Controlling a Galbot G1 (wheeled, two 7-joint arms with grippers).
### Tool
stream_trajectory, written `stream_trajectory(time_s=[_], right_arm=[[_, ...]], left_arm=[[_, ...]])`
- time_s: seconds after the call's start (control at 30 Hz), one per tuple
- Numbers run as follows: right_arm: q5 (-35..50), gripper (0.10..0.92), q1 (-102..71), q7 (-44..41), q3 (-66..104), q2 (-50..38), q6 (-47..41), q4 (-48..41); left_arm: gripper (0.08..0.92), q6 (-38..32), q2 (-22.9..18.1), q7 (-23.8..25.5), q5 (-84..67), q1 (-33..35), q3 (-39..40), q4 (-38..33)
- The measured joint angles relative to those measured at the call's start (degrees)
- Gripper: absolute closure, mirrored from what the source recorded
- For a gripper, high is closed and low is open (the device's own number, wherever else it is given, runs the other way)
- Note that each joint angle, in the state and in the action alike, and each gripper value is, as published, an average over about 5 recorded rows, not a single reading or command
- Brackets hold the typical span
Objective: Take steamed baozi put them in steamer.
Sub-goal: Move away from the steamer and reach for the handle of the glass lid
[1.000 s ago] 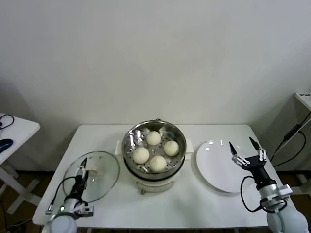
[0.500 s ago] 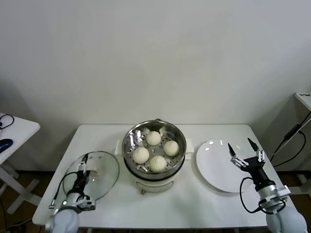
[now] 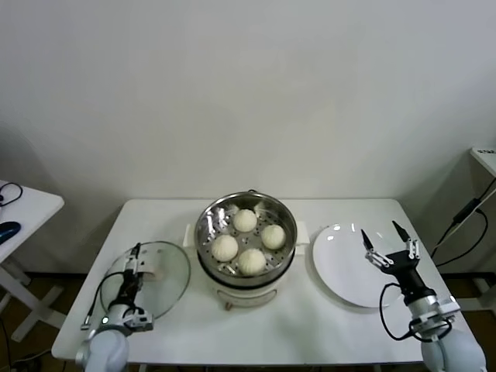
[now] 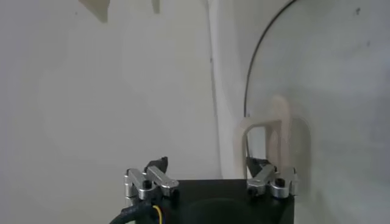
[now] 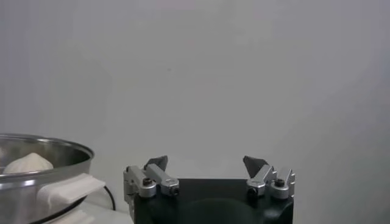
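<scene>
The steamer (image 3: 246, 242), a shiny steel pot on a cream-white base, stands mid-table in the head view. Several steamed baozi (image 3: 245, 221) rest on its perforated tray. My left gripper (image 3: 134, 260) hovers low over the round glass lid (image 3: 159, 285) at the front left. Its jaws are open in the left wrist view (image 4: 207, 165), and the lid's cream handle (image 4: 266, 131) rises just beyond one fingertip. My right gripper (image 3: 387, 245) hangs open and empty over the white plate (image 3: 341, 275). The right wrist view (image 5: 207, 163) shows the steamer (image 5: 55, 159) and one baozi (image 5: 27, 163) off to one side.
The glass lid's dark rim (image 4: 251, 79) curves past the left gripper. A small side table (image 3: 27, 205) with a dark object stands off to the left. Cables (image 3: 465, 225) hang beyond the table's right edge. A plain wall is behind.
My left gripper has crept slightly forward over the lid. My right gripper has drifted a little to the left over the plate. The baozi and steamer have not moved.
</scene>
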Motion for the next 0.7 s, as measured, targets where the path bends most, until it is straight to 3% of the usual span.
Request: stream_trajectory(time_s=[0.7], right_arm=[[-0.2,0.203,0.6,-0.5,0.2,0.8,0.1,-0.5]], left_arm=[[0.815,-0.1,-0.7,-1.2,-1.0,0.6,-0.2,1.1]])
